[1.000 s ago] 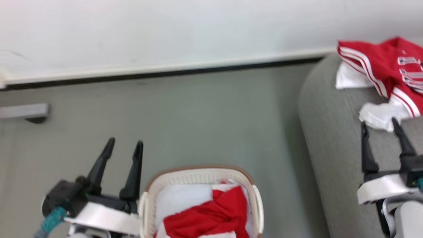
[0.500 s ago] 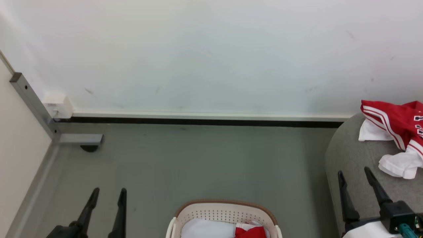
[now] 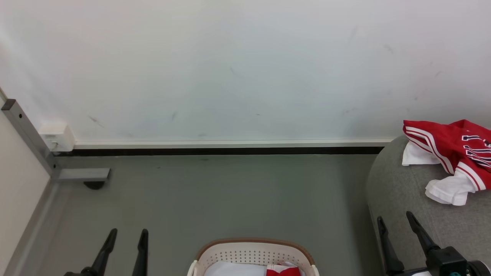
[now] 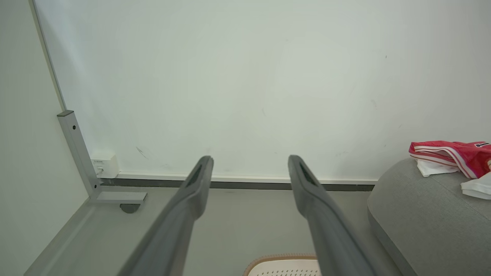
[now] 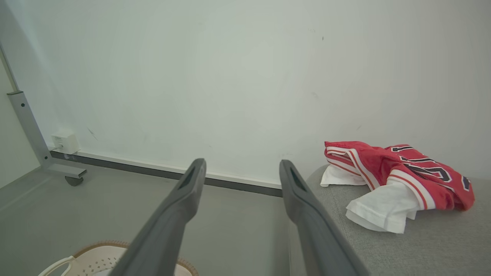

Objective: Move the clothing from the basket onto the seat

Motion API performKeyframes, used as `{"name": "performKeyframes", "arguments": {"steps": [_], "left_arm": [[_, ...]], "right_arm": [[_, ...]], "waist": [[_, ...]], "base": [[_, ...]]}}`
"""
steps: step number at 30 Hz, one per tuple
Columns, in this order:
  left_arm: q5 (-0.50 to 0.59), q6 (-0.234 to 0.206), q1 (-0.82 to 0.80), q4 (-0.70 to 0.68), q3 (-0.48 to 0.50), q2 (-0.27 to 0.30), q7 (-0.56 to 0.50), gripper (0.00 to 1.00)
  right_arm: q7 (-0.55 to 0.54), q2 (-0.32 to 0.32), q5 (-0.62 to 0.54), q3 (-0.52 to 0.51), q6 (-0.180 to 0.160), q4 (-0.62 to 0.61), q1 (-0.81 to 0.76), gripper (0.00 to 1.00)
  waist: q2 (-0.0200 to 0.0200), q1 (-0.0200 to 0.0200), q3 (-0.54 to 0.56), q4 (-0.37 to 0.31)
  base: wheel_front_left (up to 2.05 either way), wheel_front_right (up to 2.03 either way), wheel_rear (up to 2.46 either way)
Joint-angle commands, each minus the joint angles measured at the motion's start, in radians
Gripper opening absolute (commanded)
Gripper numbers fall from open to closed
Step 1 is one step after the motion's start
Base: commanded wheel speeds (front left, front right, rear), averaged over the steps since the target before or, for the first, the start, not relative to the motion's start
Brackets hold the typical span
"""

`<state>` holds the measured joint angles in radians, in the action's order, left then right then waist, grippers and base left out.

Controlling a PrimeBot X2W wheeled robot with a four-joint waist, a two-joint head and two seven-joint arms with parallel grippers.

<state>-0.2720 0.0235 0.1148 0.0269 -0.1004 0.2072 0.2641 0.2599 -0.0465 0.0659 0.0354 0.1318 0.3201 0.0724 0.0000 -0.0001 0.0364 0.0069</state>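
Note:
A red and white lettered garment point(image 3: 452, 153) lies crumpled on the grey seat point(image 3: 399, 188) at the right; the right wrist view has the same garment point(image 5: 399, 172) on the seat point(image 5: 422, 245). The cream basket point(image 3: 251, 255) with a brown rim stands on the floor at the bottom middle, with white and red clothing point(image 3: 282, 270) inside, mostly cut off by the frame edge. My left gripper point(image 3: 127, 233) is open and empty, left of the basket. My right gripper point(image 3: 395, 220) is open and empty over the seat's left edge, below the garment.
A white wall with a dark baseboard point(image 3: 230, 150) closes the back. A grey metal post with a foot and caster point(image 3: 82, 176) stands at the left, next to a white wall box point(image 3: 57, 136). Grey floor point(image 3: 230, 199) lies between basket and wall.
The head camera has tilted upward, so the basket and both grippers have slid toward the bottom of the picture. Both grippers stay open and empty; the garment on the seat has not moved.

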Motion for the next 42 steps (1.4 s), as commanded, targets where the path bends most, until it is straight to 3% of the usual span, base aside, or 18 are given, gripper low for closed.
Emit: {"name": "performKeyframes", "arguments": {"steps": [1, 11, 17, 29, 37, 42], "left_arm": [[0.01, 0.006, 0.014, 0.003, 0.008, -0.002, 0.0, 1.0], [0.043, 0.049, -0.02, 0.019, 0.021, -0.04, 0.0, 1.0], [0.058, 0.077, -0.107, 0.084, -0.032, -0.044, -0.007, 1.0], [0.086, 0.108, -0.447, 0.432, -0.317, -0.026, -0.112, 1.0], [-0.006, 0.107, -0.629, 0.659, -0.53, -0.013, -0.182, 1.0], [-0.064, 0.107, -0.732, 0.775, -0.609, -0.015, -0.196, 1.0]], "right_arm": [[0.004, -0.003, 0.012, 0.005, -0.002, 0.001, -0.011, 1.0], [0.004, -0.003, 0.016, 0.034, -0.002, 0.0, 0.024, 1.0], [0.003, -0.003, 0.006, 0.042, -0.002, -0.02, 0.052, 1.0], [0.003, -0.003, -0.005, 0.057, -0.002, -0.116, 0.177, 1.0], [0.003, -0.003, -0.018, 0.056, -0.002, -0.199, 0.262, 1.0], [0.003, -0.003, -0.011, 0.048, -0.002, -0.26, 0.315, 1.0]], "waist": [[0.0, 0.0001, -0.002, -0.005], [0.0, 0.0001, -0.029, -0.03], [0.0, 0.0001, -0.097, -0.032], [0.0, 0.0001, -0.41, -0.068], [0.0, 0.0001, -0.614, -0.082], [0.0, 0.0001, -0.73, -0.085]], "base": [[0.0, 0.0, 0.0], [0.0, 0.0, 0.0], [0.0, 0.0, 0.0], [0.0, 0.0, 0.0], [0.0, 0.0, 0.0], [0.0, 0.0, 0.0]]}}
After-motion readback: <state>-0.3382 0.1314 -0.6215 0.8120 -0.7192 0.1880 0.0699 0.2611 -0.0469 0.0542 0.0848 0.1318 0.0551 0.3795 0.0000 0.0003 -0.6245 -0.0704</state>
